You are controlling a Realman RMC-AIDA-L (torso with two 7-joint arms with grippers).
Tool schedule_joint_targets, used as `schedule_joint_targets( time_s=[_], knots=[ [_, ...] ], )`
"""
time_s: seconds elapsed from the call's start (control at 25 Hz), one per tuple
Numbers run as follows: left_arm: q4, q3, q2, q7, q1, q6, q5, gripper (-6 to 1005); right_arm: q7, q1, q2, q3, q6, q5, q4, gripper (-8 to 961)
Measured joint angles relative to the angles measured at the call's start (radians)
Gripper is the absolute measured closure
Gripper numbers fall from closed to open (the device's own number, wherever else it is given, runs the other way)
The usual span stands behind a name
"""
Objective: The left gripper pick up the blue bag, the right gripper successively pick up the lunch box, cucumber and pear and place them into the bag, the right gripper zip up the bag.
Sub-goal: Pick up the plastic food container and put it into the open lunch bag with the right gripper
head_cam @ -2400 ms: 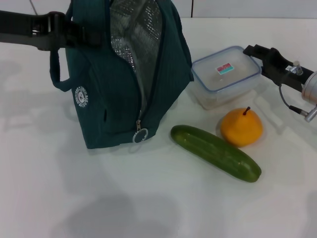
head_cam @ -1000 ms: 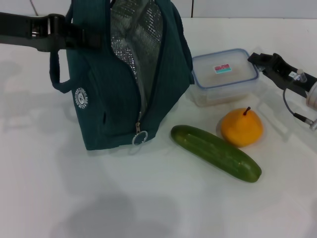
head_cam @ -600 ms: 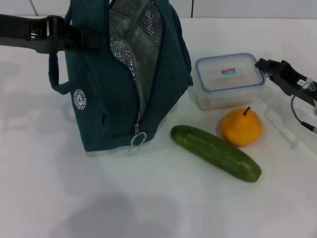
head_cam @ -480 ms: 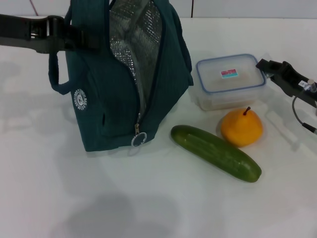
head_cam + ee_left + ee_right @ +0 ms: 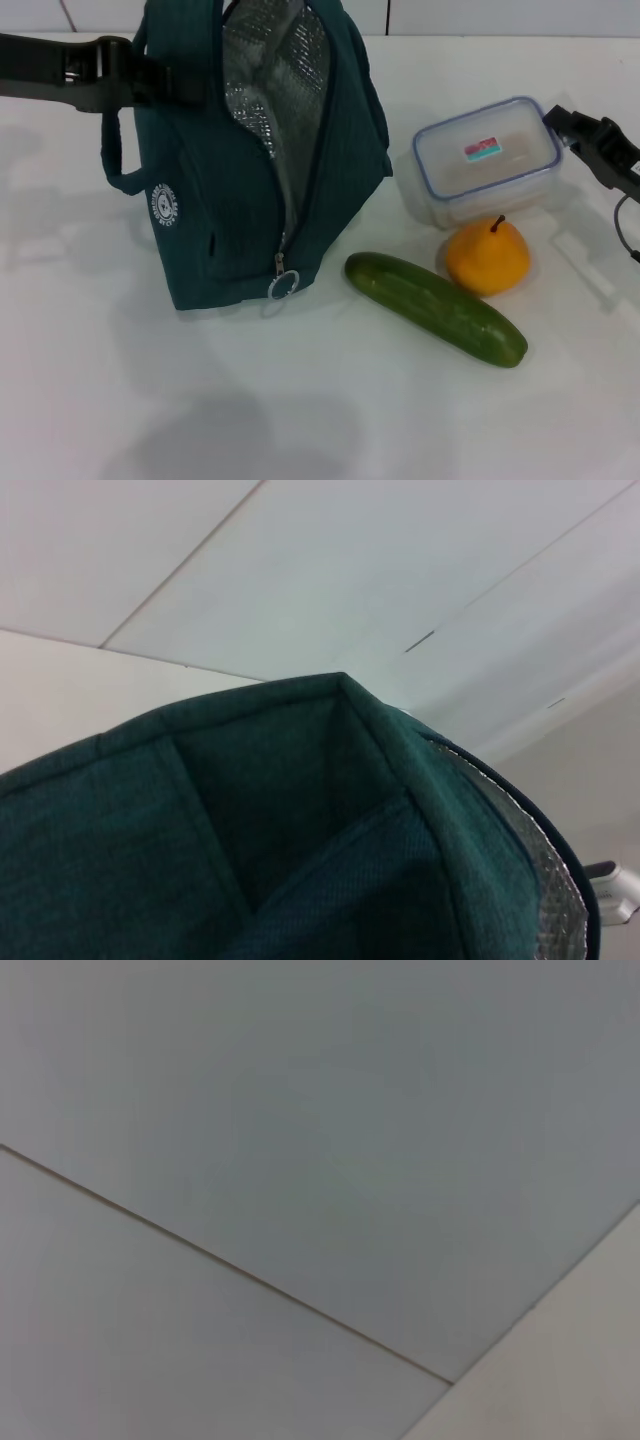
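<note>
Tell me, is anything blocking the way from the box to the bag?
Nothing visible does. The box, at the right gripper, faces only bare table on the way to the bag, whose open top shows silver lining. The pear and cucumber lie nearer the robot.

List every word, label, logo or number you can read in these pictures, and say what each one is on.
Round white logo on the side of the blue bag: it carries print, too small to read.
Red-and-teal sticker on the lid of the lunch box: any text is too small to read.
Nothing else shows lettering; no text can be quoted.
</note>
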Motion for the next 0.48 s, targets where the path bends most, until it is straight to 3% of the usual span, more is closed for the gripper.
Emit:
schedule_joint_targets(
  time_s=[0.48],
  knots=[
    [0.000,0.000,-0.003,-0.004,0.001,0.000,-0.009,958,0.006,-0.049,0.000,0.001,-0.114,0.039,-0.020,853]
  ],
)
